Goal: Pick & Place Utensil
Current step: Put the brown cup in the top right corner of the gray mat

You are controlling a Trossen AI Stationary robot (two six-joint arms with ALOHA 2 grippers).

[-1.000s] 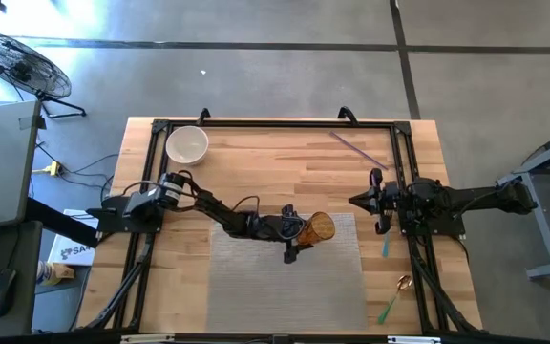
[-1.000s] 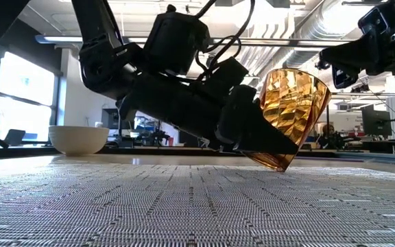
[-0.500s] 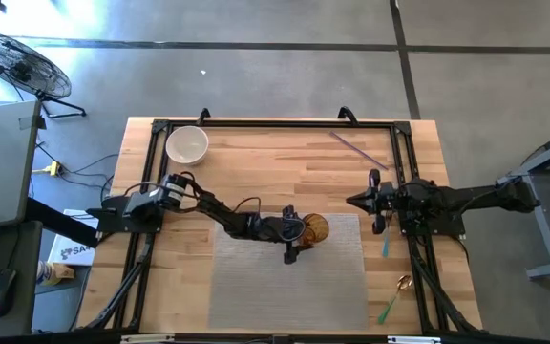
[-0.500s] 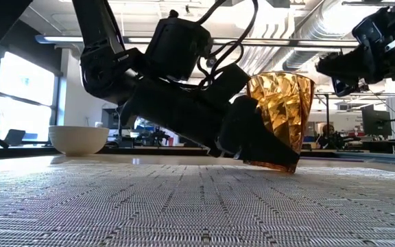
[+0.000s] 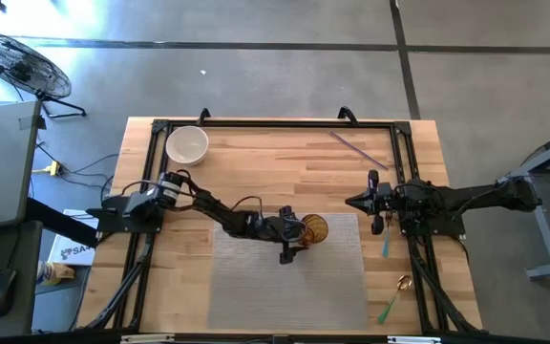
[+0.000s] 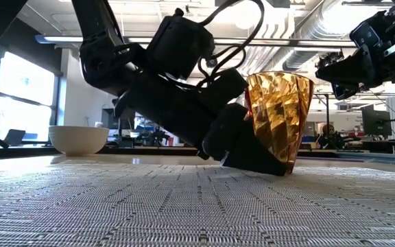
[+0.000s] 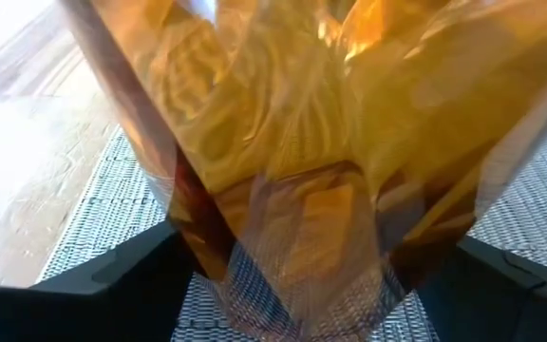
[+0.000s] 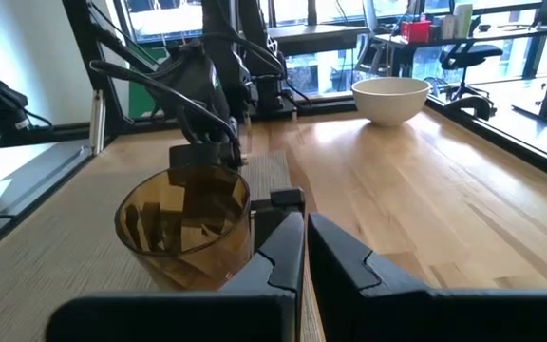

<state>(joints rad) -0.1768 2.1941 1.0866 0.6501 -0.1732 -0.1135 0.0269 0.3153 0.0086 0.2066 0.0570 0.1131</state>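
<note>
Utensils lie along the right edge of the table: a teal-handled one [image 5: 386, 243] just right of the mat, its long axis running from the far edge toward the near edge, and a second one with a gold bowl and green handle [image 5: 395, 297] near the near right corner, slanted, with the bowl end pointing toward the far edge. A thin purple stick [image 5: 357, 150] lies at the far right corner, slanted across the wood.

The amber cup [image 6: 278, 118] stands upright on the grey woven mat [image 5: 256, 287], close to the mat's far edge and a little right of its middle, with the mouth up. The left gripper [image 5: 292, 231] reaches in from the left side and its fingers are clamped on the lower part of the cup; in the low view the dark fingers [image 6: 242, 147] press on the cup near its base, and the cup's bottom seems to touch the mat.

The right gripper [image 5: 374, 203] hangs above the right edge of the mat, pointing toward the cup, and its fingers [image 8: 283, 252] are nearly together with only a thin gap, holding nothing.

A white bowl [image 5: 187, 145] stands at the far left corner of the table, well apart from the cup. The near half of the mat is bare, and the wood between the bowl and the purple stick is open too.
</note>
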